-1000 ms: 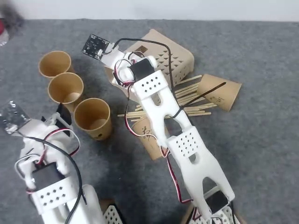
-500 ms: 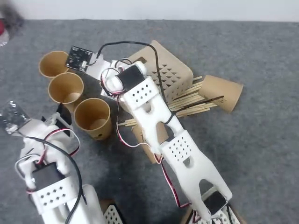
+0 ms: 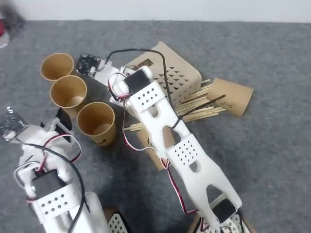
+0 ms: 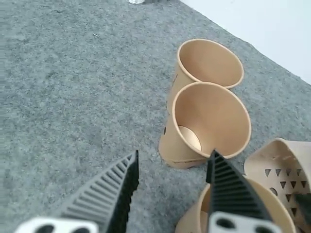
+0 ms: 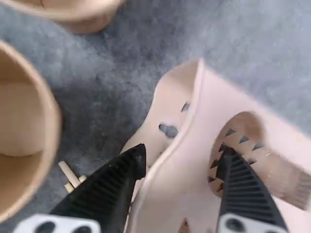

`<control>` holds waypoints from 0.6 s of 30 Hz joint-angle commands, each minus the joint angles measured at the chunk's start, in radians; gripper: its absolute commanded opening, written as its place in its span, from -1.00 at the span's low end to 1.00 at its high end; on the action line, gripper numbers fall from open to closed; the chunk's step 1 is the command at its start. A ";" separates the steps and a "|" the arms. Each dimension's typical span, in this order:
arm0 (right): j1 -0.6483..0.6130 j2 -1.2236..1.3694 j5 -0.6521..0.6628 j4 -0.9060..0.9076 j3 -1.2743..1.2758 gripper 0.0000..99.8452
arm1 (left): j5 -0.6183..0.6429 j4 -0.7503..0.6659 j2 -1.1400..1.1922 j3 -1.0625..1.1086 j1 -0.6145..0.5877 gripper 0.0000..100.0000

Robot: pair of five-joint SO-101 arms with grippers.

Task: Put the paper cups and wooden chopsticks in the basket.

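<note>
Grey carpet-like cloth covers the tabletop (image 3: 277,160), with a strip of white wall (image 3: 194,9) along its far edge; from the high view I see three paper cups standing upright in a close row at the left: the far cup (image 3: 57,66), the middle cup (image 3: 68,91) and the near cup (image 3: 97,123); a fourth cup (image 3: 232,96) lies on its side at the right; what looks like a fifth cup (image 3: 154,145) lies partly under the right arm (image 3: 167,128); the basket (image 3: 177,68) is tipped over near the middle; the chopsticks (image 3: 201,104) lie in a loose bundle on the cloth between the basket and the fourth cup; the left arm (image 3: 48,184) sits at the near left, beside the near cup.

On the left wrist view my left pincer (image 4: 170,187) stands wide with nothing between its jaws; the middle cup and far cup stand touching beyond it; the near cup's rim is just beside one jaw; the basket's perforated wall shows at the edge.

On the right wrist view my right pincer (image 5: 180,167) is wide too, its jaws straddling the basket's rim; I cannot tell whether they touch it; a few chopstick ends lie on the cloth near one jaw; one upright cup stands beside them, though I cannot tell which.
</note>
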 commanded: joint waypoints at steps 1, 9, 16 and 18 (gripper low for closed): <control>0.041 0.002 0.011 -0.018 -0.023 -0.50 | 0.012 -0.020 -0.012 -0.010 -0.006 -0.55; 0.061 -0.013 0.100 -0.018 -0.054 -1.00 | 0.012 -0.032 -0.012 -0.005 -0.005 -0.55; 0.062 -0.254 0.115 -0.030 -0.049 -0.97 | 0.012 -0.038 -0.012 -0.002 -0.003 -0.55; 0.064 -0.338 0.115 -0.031 -0.049 -0.99 | 0.012 -0.037 -0.012 -0.002 -0.003 -0.55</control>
